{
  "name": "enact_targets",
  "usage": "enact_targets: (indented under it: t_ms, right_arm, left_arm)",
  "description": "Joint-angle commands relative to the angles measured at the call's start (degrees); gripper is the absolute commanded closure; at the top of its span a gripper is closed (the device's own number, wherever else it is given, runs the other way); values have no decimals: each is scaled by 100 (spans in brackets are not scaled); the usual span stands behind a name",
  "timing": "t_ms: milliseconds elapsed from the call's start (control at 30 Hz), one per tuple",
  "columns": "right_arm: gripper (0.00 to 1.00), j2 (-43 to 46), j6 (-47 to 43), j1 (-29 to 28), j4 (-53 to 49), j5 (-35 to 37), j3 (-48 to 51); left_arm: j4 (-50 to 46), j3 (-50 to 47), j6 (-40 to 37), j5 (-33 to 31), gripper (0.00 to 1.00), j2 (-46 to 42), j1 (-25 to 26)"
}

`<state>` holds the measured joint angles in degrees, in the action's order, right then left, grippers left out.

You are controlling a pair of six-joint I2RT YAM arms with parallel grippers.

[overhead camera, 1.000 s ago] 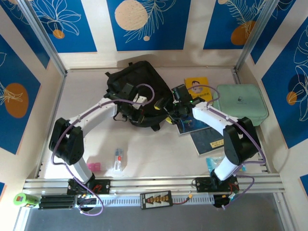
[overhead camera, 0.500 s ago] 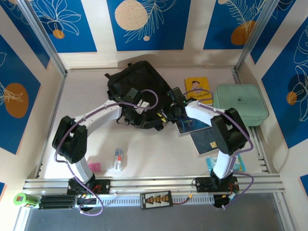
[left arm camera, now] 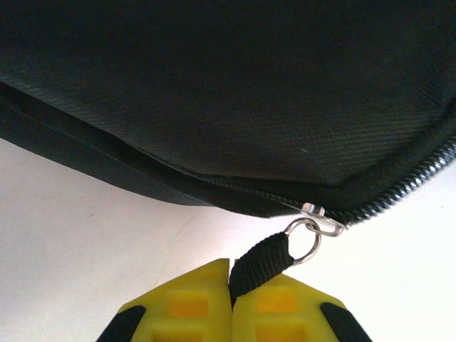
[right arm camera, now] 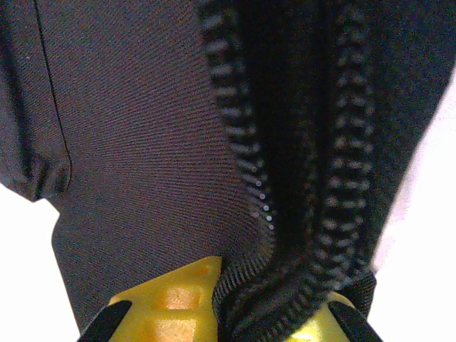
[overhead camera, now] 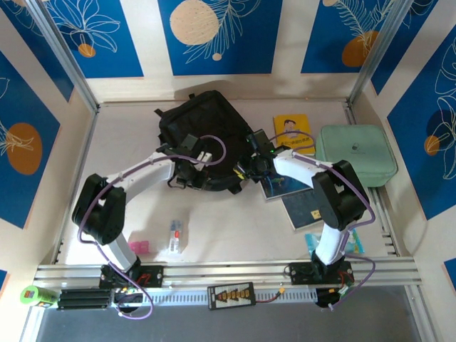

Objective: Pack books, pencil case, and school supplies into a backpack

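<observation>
Top external view: black backpack (overhead camera: 203,128) lies flat at the back of the worktop (overhead camera: 235,228), gripped along its near edge by both arms.
Left wrist view has the left end effector (left arm camera: 229,274) closed tight on the black fabric zipper pull (left arm camera: 260,262), whose metal ring hooks to the slider at the bag's corner. The right end effector (right arm camera: 231,285) is clamped on the zipper track (right arm camera: 246,178) and the fabric beside it. As I judge it, one side anchors the bag so the other can draw the slider and open it. The books (overhead camera: 292,130) lie on the worktop to the bag's right, near the mint-green case (overhead camera: 356,153), not yet packed.
</observation>
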<state>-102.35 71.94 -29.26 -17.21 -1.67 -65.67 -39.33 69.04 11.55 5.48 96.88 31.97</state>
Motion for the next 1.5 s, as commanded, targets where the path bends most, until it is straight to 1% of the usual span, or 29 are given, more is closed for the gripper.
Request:
enact_targets:
  t_ms: [0, 167, 267, 400, 500, 800, 1100, 1300, 1400, 1467]
  right_arm:
    - [91, 330, -155, 112, -344, 548, 190]
    - [94, 446, -233, 127, -389, 651, 226]
    - [94, 470, -252, 130, -388, 661, 224]
    - [94, 521, -260, 117, -423, 692, 245]
    - [94, 621, -294, 128, -449, 738, 308]
    - [94, 847, -425, 150, -452, 730, 423]
    - [94, 865, -514, 170, -451, 730, 371]
    - [94, 840, -584, 184, -352, 593, 362]
    - [94, 801, -635, 183, -105, 349, 392]
    - [94, 737, -629, 170, 73, 158, 391]
  left_arm:
    - [-458, 39, 41, -398, 100, 77, -286]
    - [-494, 5, -38, -424, 100, 26, -343]
    - [-485, -37, -50, -412, 100, -46, -343]
    - [-435, -56, -48, -599, 100, -57, -391]
    - [-397, 12, -48, -740, 100, 66, -486]
    - [-223, 263, -178, -876, 100, 543, -881]
    - [-143, 636, -430, -1314, 100, 980, -1215]
    - [-110, 837, -535, -1487, 100, 1278, -1337]
    - [-127, 987, -515, -1571, 100, 1389, -1401]
    - [-153, 1094, -441, -1755, 100, 1454, -1447]
